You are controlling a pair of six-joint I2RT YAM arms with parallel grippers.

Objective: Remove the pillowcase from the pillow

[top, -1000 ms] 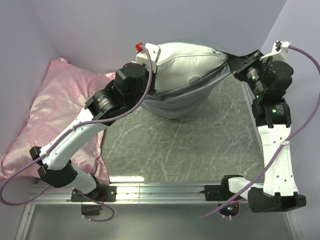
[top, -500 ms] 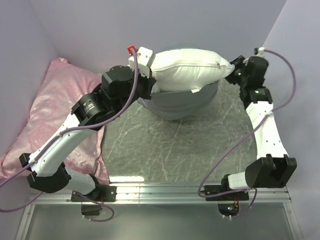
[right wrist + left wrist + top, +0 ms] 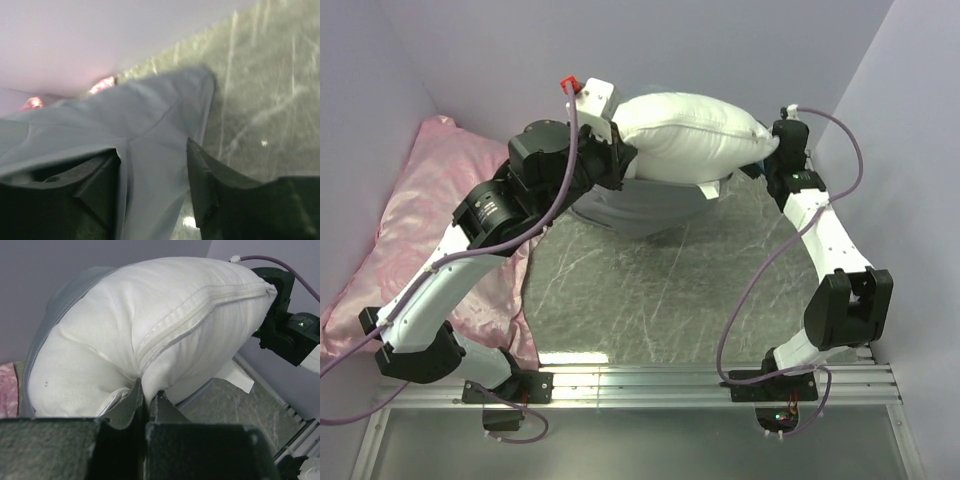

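Marble-look table (image 3: 670,300). Pink rose-patterned pillow (image 3: 430,230) along its left edge. White pillow (image 3: 690,135) at table's back, pinched near seam by left gripper (image 3: 146,396), jaws tight. Grey pillowcase (image 3: 645,208) hanging from pillow. Right gripper (image 3: 152,147) parted, pillowcase cloth loose between fingers.

Pink rose-patterned pillow (image 3: 410,200) at left, grey marbled tabletop (image 3: 670,290), aluminium rail (image 3: 640,381) along near edge, lilac walls (image 3: 720,50)

The pillow (image 3: 690,135) is at the far middle, held above the desk with the pillowcase (image 3: 640,212) hanging from it. The left hand (image 3: 147,395) meets its left end, the right hand (image 3: 155,150) its right. A larger pillow (image 3: 410,230) lies left.
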